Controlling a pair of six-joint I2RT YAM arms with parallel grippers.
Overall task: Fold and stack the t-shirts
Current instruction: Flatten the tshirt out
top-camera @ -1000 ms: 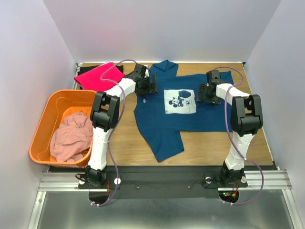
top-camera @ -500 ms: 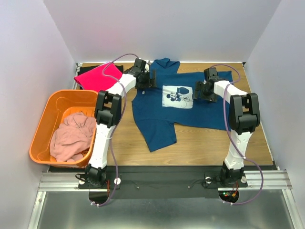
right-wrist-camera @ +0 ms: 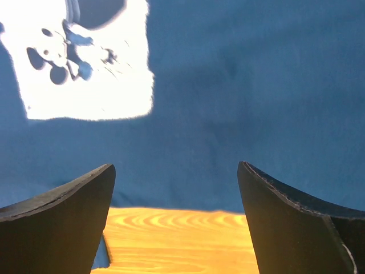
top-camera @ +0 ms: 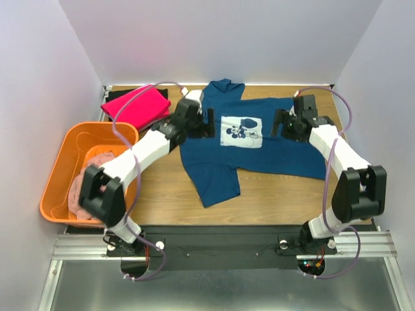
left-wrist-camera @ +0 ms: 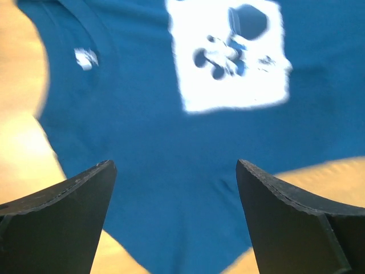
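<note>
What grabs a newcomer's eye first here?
The navy t-shirt with its white mouse print, spread out in the middle, with the left gripper and right gripper open, hovering either side of the print. Then the orange basket on the left holding a crumpled pale pink tee, and a folded bright pink tee at the far-left corner.

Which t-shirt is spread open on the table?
The navy blue tee with the white square mouse print. The bright pink tee lies folded far left; the pale pink one is bunched in the orange plastic basket.
</note>
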